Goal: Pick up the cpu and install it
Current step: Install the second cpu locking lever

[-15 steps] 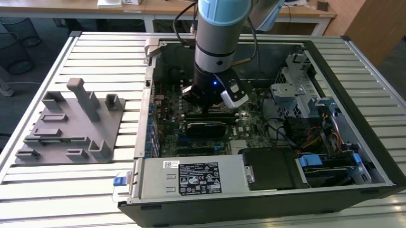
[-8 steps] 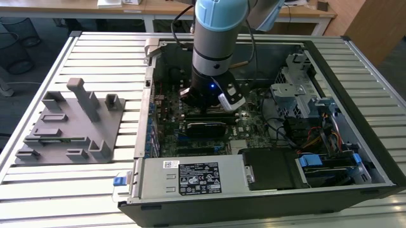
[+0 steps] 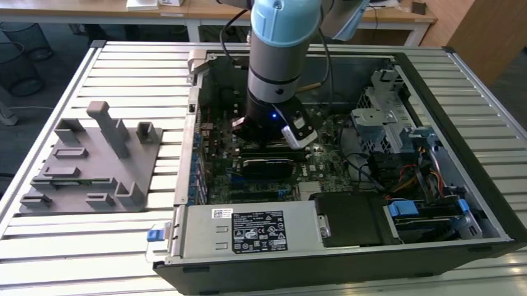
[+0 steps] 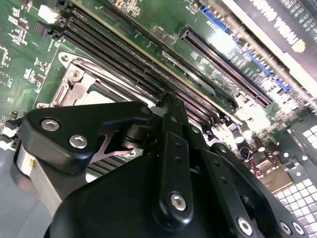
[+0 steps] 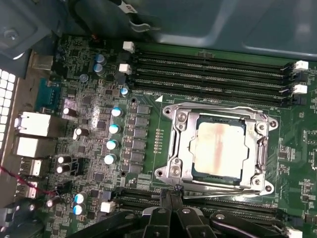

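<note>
The cpu (image 5: 218,148) lies flat inside the metal-framed socket (image 5: 174,148) on the motherboard (image 5: 89,104), so the installing step appears done or nearly so. The pincer (image 5: 171,206) hangs just beside the socket's edge, over the memory slots (image 5: 208,67) side, inside the computer case (image 3: 461,92). It is clenched; nothing is seen held. Judged next: confirming the chip sits level. The grey fixture tray (image 3: 91,166) rests on the tabletop (image 3: 82,246).
</note>
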